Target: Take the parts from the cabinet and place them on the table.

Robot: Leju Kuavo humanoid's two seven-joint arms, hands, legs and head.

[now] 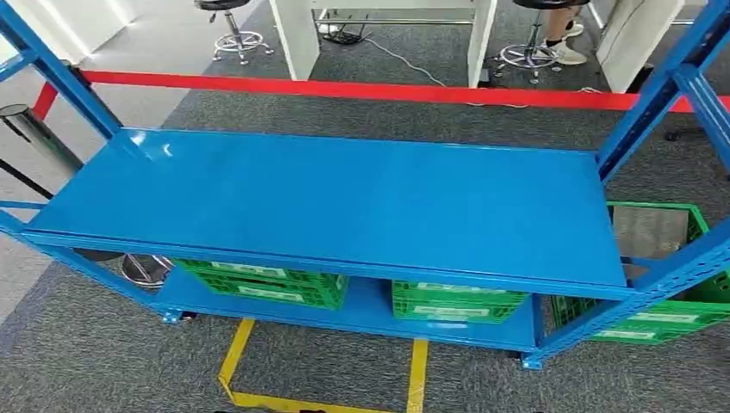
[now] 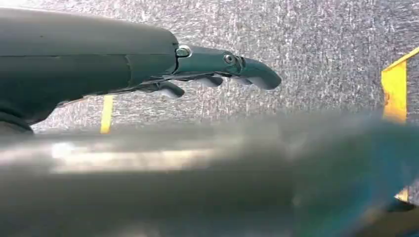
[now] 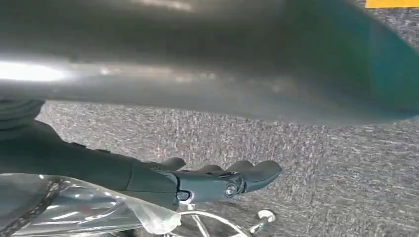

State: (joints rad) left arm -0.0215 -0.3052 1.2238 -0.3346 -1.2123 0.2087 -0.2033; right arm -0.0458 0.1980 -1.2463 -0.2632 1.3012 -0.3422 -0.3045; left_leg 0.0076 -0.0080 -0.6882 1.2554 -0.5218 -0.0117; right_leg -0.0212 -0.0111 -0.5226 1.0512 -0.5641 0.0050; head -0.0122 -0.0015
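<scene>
Clear plastic behind right hand (image 3: 197, 180), fingers extended; nothing held. Left hand (image 2: 217, 71) over grey carpet (image 2: 296, 39), fingers loosely extended, nothing held. Blue rack (image 1: 344, 202) ahead, green crates (image 1: 267, 284) beneath.

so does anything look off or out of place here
Mostly tidy. One green crate sits on the carpet outside the blue rack's right end, while two stacks of others sit on its lower shelf. The right robot hand has clear plastic behind it; it grips nothing.

Right hand (image 3: 197, 180) holds nothing (clear plastic behind it).
</scene>
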